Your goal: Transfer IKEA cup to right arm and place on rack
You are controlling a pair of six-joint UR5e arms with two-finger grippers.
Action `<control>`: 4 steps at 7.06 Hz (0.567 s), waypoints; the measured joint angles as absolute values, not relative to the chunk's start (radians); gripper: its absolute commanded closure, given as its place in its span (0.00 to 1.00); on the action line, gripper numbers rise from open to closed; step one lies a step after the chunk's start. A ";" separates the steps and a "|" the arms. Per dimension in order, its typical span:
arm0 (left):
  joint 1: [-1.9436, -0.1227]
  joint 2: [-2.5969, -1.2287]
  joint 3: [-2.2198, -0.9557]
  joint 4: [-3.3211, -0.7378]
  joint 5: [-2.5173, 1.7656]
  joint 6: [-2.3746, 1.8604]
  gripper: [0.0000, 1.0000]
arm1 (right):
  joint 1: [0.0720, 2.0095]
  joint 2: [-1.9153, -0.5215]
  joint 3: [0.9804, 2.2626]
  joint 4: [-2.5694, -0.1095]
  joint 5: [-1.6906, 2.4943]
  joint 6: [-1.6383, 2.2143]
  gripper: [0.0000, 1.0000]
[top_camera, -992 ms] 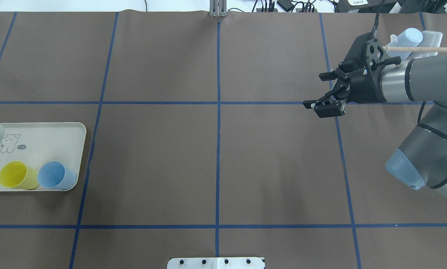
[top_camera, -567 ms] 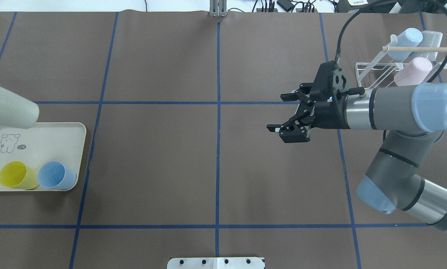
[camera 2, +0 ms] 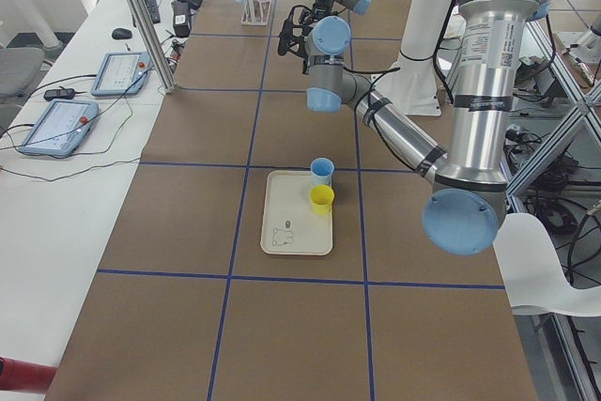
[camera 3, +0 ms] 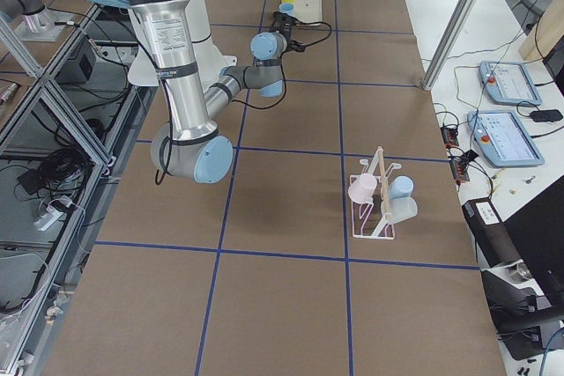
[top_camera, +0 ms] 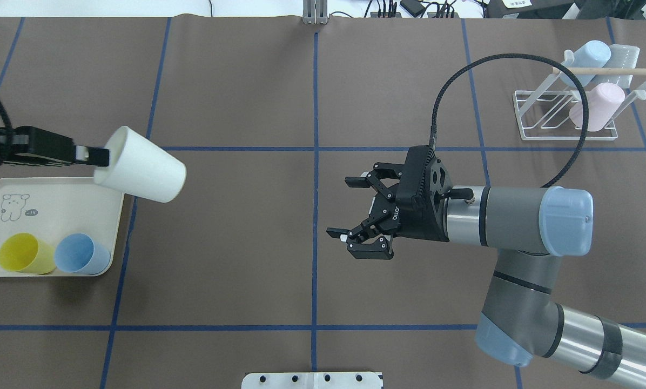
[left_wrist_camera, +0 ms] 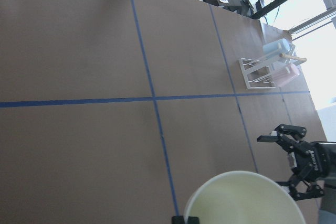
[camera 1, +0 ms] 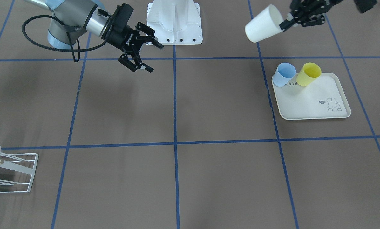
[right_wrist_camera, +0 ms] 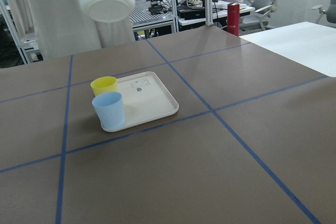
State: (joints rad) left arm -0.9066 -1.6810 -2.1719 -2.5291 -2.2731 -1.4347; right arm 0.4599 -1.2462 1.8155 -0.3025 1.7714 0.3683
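Pinching the white cup [top_camera: 145, 170], my left gripper [top_camera: 100, 156] hung at nine o'clock. My right gripper [top_camera: 342, 208], three o'clock of it, had jaws spread

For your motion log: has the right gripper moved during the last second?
Yes. In the overhead view the right gripper moved left and downward, away from the rack.

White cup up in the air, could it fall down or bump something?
It might. The left gripper pinches the white cup only by its rim, tilted above the table, so it could slip. The right gripper is open and well apart from it, so a badly lined-up handover could knock it loose. The rack already holds other cups, leaving little room.
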 measured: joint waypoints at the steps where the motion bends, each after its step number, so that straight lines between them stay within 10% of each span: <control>1: -0.811 -1.735 -2.168 -2.526 -2.180 -1.495 1.00 | 0.451 -1.244 1.799 -0.240 1.769 0.368 0.01; 4: -0.678 -1.796 -2.154 -2.517 -2.050 -1.539 1.00 | 0.439 -1.212 1.776 -0.183 1.767 0.361 0.01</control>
